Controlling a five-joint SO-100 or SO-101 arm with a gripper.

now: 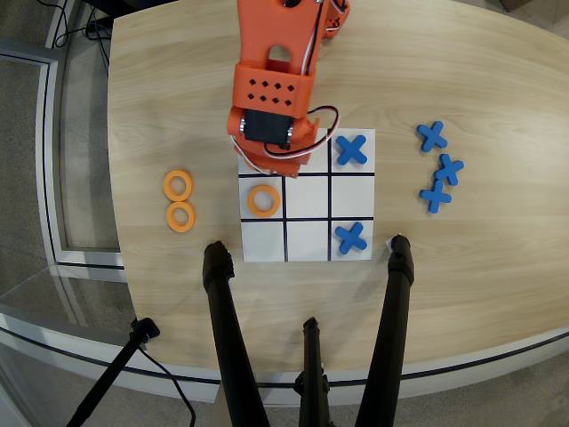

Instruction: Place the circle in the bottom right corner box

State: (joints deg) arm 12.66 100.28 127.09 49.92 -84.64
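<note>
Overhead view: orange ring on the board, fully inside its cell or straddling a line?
Inside. The ring lies flat in the middle-left cell, clear of the black lines.

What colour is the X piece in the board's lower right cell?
Blue; the X piece shows clearly in the overhead view.

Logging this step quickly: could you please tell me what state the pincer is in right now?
Pincer: cannot be told; the arm's body hides its fingertips in the overhead view.

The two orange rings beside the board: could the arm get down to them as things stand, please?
Probably yes. Both orange rings lie flat on bare table left of the board in the overhead view, nothing on or around them; the arm hangs over the board's top-left area nearby.
</note>
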